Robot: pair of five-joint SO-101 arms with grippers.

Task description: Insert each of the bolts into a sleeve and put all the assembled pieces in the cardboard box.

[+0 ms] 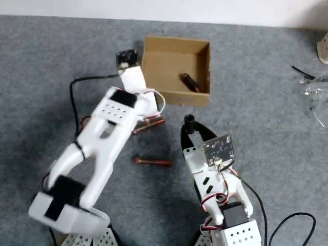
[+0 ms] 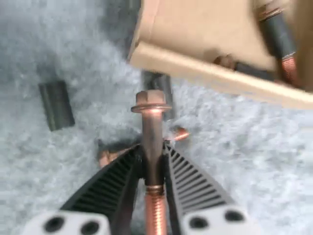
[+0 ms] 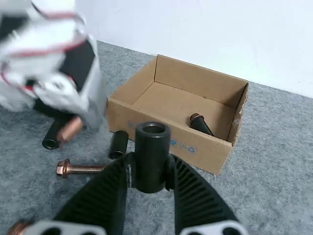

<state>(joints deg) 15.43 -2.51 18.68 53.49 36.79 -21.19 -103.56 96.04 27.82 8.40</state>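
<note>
The left claw is clenched on a bolt, its shank lying along the fingers with the head outward, near the cardboard box, while the right claw, just to its right, grasps a sleeve upright with the bore open upward.

Robotics lab bench, grey felt mat, plain white wall, loose cables

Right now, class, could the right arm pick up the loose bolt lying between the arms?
Probably not yet. The loose bolt lies near, nothing over it, but the right pincer is shut on a sleeve, so it has no free grip.
</note>
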